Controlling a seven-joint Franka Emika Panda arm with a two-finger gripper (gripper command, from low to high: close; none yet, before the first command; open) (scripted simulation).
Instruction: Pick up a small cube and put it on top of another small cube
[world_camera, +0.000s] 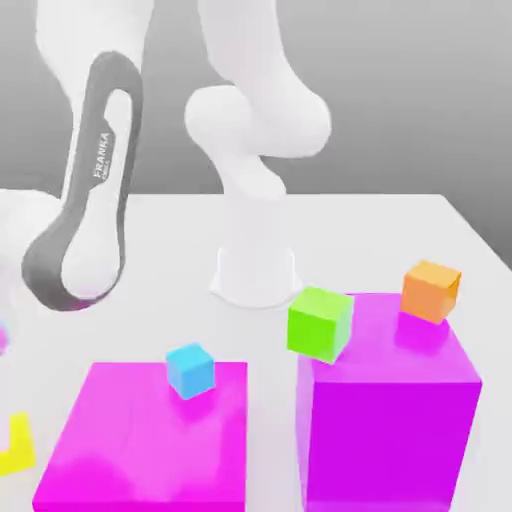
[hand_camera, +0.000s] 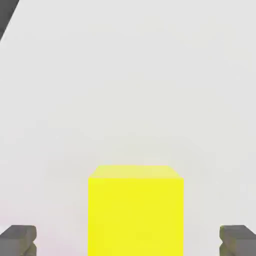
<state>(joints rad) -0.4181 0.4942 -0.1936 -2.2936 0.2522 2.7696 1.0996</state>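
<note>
The small yellow cube rests on the white table, seen from just above in the hand view. My gripper is open, with one dark fingertip on each side of the cube and a wide gap between each pad and its faces. In the exterior view a yellow piece of this cube shows at the left edge. The small orange cube sits on the far right corner of the tall magenta block. My arm's grey and white link reaches down on the exterior view's left.
A lime green cube sits at the tall magenta block's near left corner. A light blue cube lies on a low, flat magenta block. The robot's white base stands behind them on the table.
</note>
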